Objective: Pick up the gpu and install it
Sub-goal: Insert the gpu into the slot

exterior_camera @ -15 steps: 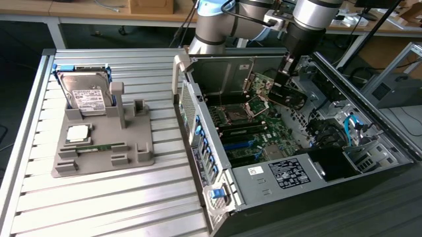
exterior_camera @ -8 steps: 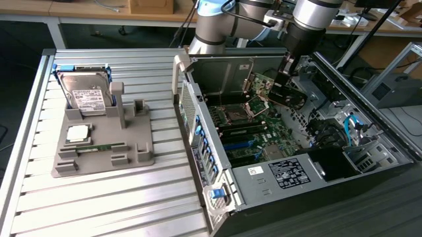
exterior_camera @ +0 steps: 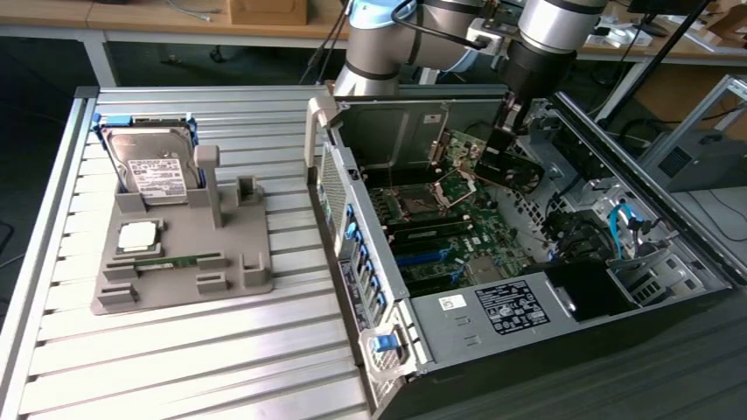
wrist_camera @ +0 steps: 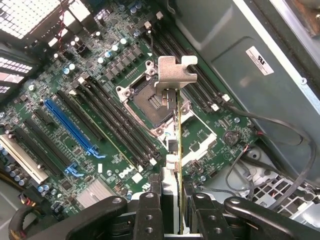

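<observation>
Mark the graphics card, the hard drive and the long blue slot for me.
graphics card point(wrist_camera: 173, 75): wrist view, on its metal bracket.
hard drive point(exterior_camera: 159, 175): exterior view, on its white label.
blue slot point(wrist_camera: 70, 126): wrist view, middle of its length.

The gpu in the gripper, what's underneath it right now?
Beneath the gpu lies the motherboard, its empty processor socket showing. The gpu and its bracket hide a strip of board.

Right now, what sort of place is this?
Probably a lab bench for PC assembly trials: an open computer case, a grey fixture holding a hard drive, and a slatted aluminium table, with wooden desks behind.
</observation>
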`<state>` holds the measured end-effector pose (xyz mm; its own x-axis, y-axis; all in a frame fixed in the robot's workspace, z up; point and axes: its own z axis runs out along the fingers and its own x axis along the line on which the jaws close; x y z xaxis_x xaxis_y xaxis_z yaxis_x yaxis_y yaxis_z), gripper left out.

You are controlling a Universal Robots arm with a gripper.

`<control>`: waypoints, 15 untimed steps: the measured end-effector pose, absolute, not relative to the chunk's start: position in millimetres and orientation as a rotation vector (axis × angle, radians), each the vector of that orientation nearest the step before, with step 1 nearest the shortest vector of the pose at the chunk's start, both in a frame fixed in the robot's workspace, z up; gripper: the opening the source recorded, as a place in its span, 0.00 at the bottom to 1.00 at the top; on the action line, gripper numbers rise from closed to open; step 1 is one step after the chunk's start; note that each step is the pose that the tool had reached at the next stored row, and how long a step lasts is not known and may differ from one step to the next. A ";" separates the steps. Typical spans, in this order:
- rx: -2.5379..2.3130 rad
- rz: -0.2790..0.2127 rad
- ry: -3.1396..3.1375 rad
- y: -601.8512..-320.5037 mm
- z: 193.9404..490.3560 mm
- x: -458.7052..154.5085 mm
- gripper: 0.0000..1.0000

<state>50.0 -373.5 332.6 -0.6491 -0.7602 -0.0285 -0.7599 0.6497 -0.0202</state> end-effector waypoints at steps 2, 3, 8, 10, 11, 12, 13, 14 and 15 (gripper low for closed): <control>-1.311 -0.010 2.817 -373.4 332.6 50.0 0.27; -1.315 -0.010 2.815 -373.5 332.6 50.0 0.27; -1.346 -0.009 2.801 -373.5 332.6 50.0 0.27; -1.356 -0.009 2.795 -373.5 332.6 50.0 0.27; -1.365 -0.009 2.791 -373.4 332.5 50.0 0.27; -1.372 -0.009 2.788 -373.5 332.5 50.0 0.27; -1.378 -0.009 2.785 -373.5 332.5 50.0 0.27; -1.385 -0.008 2.781 -373.5 332.5 50.0 0.27; -1.389 -0.008 2.779 -373.4 332.5 50.0 0.27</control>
<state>50.0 -373.4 332.5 -0.5999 -0.7996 -0.0285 -0.7994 0.6004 -0.0202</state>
